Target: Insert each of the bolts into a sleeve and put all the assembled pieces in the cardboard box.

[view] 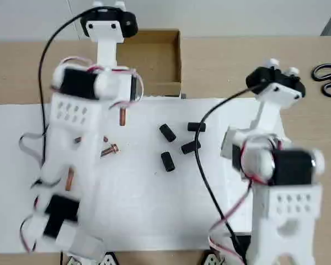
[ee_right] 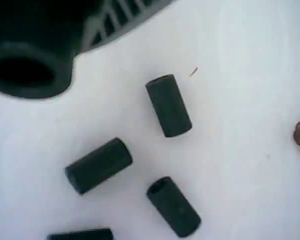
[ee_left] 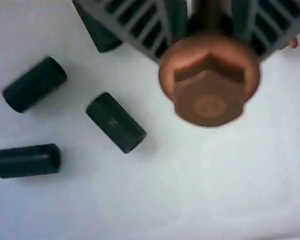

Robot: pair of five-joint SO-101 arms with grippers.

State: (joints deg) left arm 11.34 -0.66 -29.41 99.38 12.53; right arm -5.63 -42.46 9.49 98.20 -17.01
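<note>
Copper hex-head bolt point(ee_left: 209, 82) hangs pinched in my left jaws over the white sheet point(ee_left: 215, 195); my right jaws pinch a black hollow sleeve point(ee_right: 27, 70), with four loose sleeves point(view: 167, 161) lying mid-sheet.

We see a copper-toned metal bolt point(ee_left: 208, 82), faintly glossy, a matt black plastic sleeve point(ee_right: 57, 70), smooth white paper point(view: 154, 210) and a wood-grain table point(view: 226, 61).

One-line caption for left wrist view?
Left gripper grips a copper bolt, head toward camera; four black sleeves lie on white paper.
</note>
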